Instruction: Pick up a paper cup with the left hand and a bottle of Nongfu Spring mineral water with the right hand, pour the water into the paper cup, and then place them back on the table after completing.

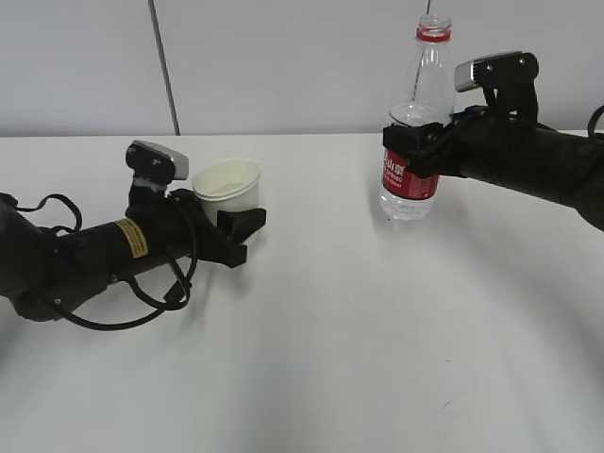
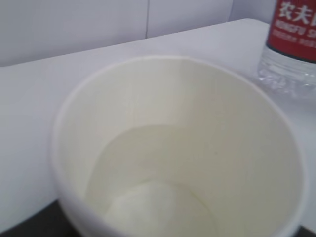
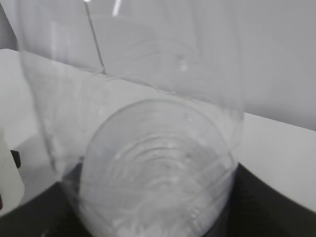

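The left hand's gripper is shut on a white paper cup low over the white table; the cup's base is hidden behind the fingers. The left wrist view looks into the cup, which holds some clear water. The right hand's gripper is shut on the middle of a clear Nongfu Spring bottle with a red label. The bottle stands upright with no cap, its base at or just above the table. It fills the right wrist view, with water low inside, and shows in the left wrist view.
A grey wall with a dark vertical seam runs behind the table's far edge. Black cables loop beside the left arm. A small dark scuff mark lies on the tabletop near the front right.
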